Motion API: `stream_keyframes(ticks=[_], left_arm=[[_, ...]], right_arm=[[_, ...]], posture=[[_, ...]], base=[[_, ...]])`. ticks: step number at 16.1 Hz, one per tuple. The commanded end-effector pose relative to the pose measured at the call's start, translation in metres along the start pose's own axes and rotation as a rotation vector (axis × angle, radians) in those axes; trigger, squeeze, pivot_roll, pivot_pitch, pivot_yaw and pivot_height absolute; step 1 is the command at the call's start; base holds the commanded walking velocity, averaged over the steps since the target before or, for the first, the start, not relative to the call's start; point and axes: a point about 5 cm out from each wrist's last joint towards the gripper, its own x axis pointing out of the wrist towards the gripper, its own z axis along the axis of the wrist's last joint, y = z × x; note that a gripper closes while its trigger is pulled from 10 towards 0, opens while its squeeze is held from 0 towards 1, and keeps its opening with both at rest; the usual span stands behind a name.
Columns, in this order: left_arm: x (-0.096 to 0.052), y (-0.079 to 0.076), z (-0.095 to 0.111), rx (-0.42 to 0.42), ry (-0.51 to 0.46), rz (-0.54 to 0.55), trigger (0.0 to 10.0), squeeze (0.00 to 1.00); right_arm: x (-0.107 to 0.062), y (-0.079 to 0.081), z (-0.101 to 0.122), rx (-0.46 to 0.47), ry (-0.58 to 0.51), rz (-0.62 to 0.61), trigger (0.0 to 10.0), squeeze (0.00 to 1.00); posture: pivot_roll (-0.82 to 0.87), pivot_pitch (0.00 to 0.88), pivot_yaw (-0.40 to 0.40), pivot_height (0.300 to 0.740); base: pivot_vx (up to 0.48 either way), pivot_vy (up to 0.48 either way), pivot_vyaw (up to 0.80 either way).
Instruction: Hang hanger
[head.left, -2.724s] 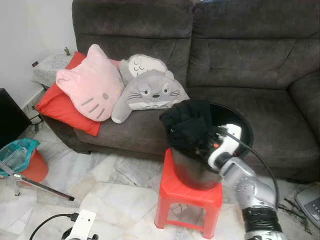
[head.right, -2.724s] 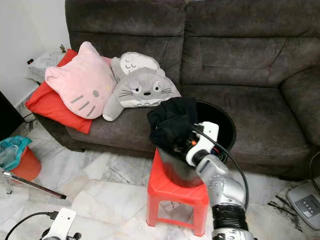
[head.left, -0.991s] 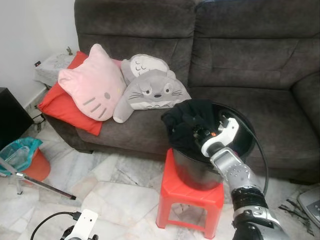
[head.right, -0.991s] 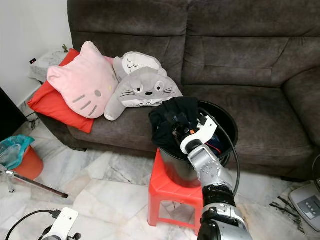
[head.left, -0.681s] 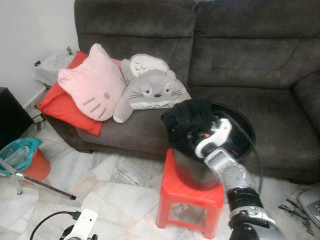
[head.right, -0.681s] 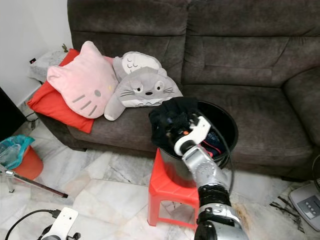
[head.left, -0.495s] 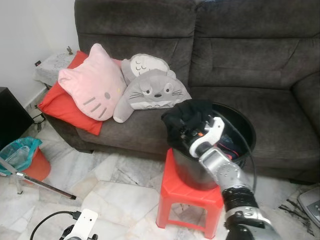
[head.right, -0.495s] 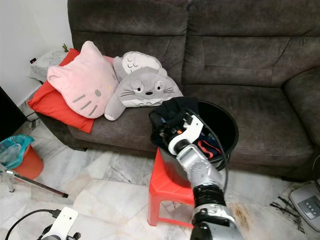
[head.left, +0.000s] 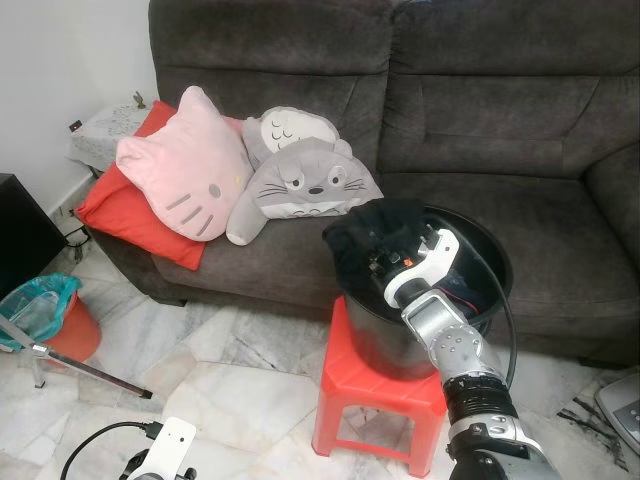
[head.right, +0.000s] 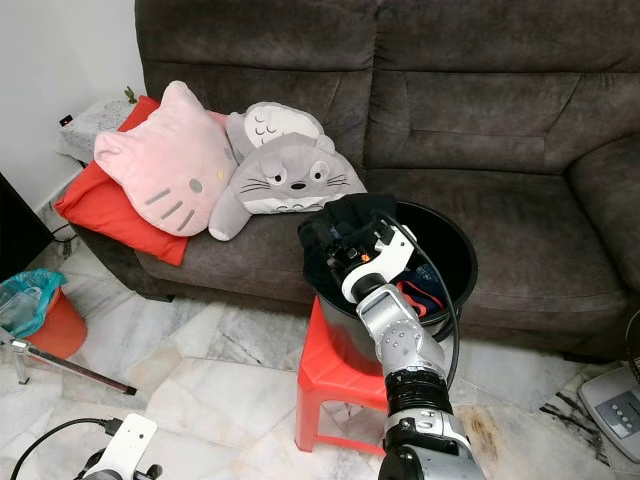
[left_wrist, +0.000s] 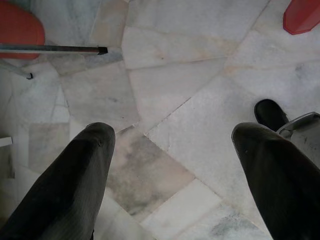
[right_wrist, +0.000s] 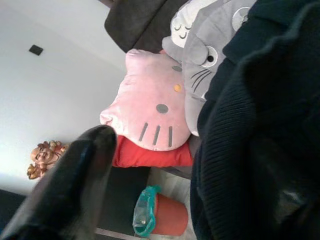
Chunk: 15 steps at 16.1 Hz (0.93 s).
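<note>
A marble floor (head.left: 230, 370) carries a red stool (head.left: 375, 400) bearing a black bucket (head.left: 480, 255); behind it stands a dark grey sofa (head.left: 480, 130) holding a pink cushion (head.left: 180, 180), red cushion (head.left: 115, 215) and grey plush (head.left: 305, 180).

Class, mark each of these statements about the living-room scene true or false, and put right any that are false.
1. The black bucket stands on a red stool. True.
2. A dark garment hangs over the bucket's rim. True.
3. The right gripper is reaching for the pink cat cushion. False: it is at the dark garment on the bucket.
4. The left gripper is closed on a hanger. False: its fingers are spread apart over bare marble floor.
5. A grey plush cushion lies on the sofa beside the pink one. True.
</note>
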Motion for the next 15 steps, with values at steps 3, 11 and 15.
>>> stream_keyframes(ticks=[3, 11, 15], left_arm=[[-0.001, 0.004, -0.004, 0.009, 0.015, -0.002, 10.0, 0.0], [-0.001, 0.004, -0.003, 0.017, 0.013, -0.003, 10.0, 0.0], [-0.001, 0.005, -0.003, 0.022, 0.012, -0.005, 10.0, 0.0]], right_arm=[[0.002, -0.005, -0.003, 0.034, 0.007, -0.071, 10.0, 0.0], [0.003, -0.023, 0.025, 0.107, -0.074, -0.178, 10.0, 0.0], [0.009, -0.019, 0.032, 0.127, -0.085, -0.138, 4.7, 0.0]], posture=[[-0.16, 0.0, 0.094, 0.732], [-0.15, 0.0, 0.098, 0.732], [-0.15, 0.0, 0.1, 0.732]], base=[[0.0, 0.0, 0.0], [0.0, 0.0, 0.0], [0.0, 0.0, 0.0]])
